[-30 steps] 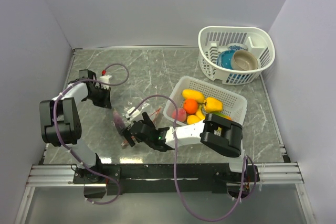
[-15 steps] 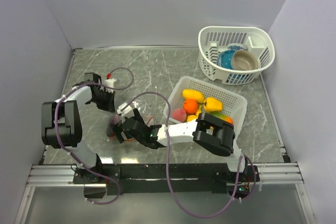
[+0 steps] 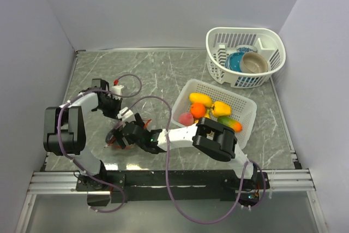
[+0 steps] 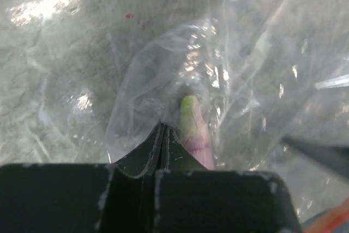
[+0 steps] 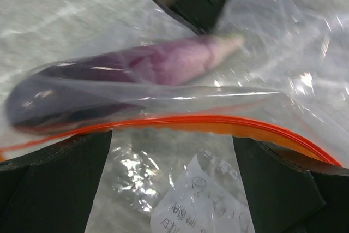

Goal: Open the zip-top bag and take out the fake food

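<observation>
Thin clear plastic is making the zip-top bag (image 5: 262, 53) soft, slippery and very light. It is lying on the grey counter (image 3: 163, 75) near the arm bases, with a glossy, hard-looking purple fake eggplant (image 5: 125, 72) inside. The left gripper (image 4: 163, 129) is pinching the film with its jaws pressed together, and the right gripper (image 5: 172, 145) is standing with jaws spread wide around the orange zip strip (image 5: 218, 124). I am judging this stiffer strip the best place to take hold.

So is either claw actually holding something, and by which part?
The left gripper pinches the zip-top bag by its clear plastic, at the end away from the zip strip. The right gripper is open, holding nothing.
</observation>
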Robot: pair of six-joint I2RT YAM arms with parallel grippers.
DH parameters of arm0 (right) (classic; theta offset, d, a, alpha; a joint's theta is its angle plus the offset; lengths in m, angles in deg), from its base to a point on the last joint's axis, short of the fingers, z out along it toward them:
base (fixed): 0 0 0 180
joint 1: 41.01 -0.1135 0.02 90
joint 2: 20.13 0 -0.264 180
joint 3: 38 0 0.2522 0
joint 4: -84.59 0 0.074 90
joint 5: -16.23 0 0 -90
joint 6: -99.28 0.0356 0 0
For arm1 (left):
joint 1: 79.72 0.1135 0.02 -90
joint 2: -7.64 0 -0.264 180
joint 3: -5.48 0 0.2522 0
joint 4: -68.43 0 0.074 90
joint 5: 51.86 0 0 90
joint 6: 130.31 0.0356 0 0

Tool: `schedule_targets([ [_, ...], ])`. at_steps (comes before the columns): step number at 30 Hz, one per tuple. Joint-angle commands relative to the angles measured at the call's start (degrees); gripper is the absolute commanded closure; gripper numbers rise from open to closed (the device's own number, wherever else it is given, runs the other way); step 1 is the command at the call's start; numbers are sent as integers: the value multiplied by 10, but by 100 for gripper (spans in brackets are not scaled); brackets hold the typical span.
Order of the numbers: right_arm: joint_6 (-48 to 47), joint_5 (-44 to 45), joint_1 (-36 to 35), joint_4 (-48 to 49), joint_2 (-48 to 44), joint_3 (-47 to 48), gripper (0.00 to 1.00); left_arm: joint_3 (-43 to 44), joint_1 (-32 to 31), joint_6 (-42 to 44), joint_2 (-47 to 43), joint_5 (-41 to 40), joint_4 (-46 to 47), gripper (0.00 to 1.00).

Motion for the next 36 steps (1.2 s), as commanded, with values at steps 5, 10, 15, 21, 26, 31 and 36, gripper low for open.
schedule_targets([
  [5,53,82,3,-27,-43,-80,0,112,84,39,-27,-1,-70,99],
  [10,83,90,8,-45,-51,-105,0,134,113,57,-30,-4,-92,99],
  [15,81,88,9,-41,-55,-106,0,135,113,58,-58,31,-126,99],
  [21,65,87,16,-32,-58,-104,0,116,68,72,-94,87,-187,99],
  [26,63,81,23,-8,-74,-119,0,54,38,71,-88,65,-154,99],
  [31,67,74,24,31,-85,-141,0,20,-1,63,-86,48,-120,99],
  [36,67,70,24,61,-83,-155,0,13,-32,51,-80,49,-109,99],
])
